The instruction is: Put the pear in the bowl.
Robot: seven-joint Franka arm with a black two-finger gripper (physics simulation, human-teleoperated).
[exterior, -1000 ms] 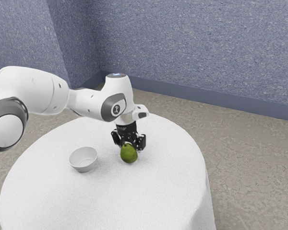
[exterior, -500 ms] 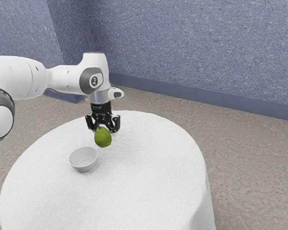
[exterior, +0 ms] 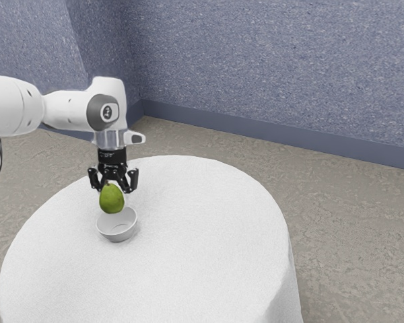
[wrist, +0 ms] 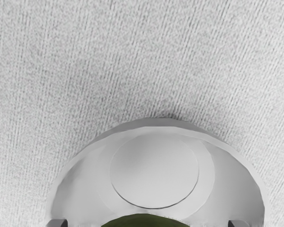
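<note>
The gripper [exterior: 112, 190] is shut on the green pear [exterior: 112, 200], which hangs upright beneath it. In the exterior view the pear's lower end overlaps the far rim of the white bowl [exterior: 118, 233], and the bowl stands upright on the table. The wrist view shows the inside of the bowl [wrist: 154, 170] with its round bottom. At that view's lower edge is the top of the pear [wrist: 144, 221], between dark parts of the gripper [wrist: 148, 223]. How high the pear is above the rim is hard to tell.
A round table [exterior: 209, 235] with a white cloth bears the bowl near the exterior view's left. The white arm reaches in from the exterior view's left, above the table's edge. A blue-grey wall stands behind.
My gripper has lifted the pear off the table and carried it toward the exterior view's left, to the bowl. The bowl has not moved.
</note>
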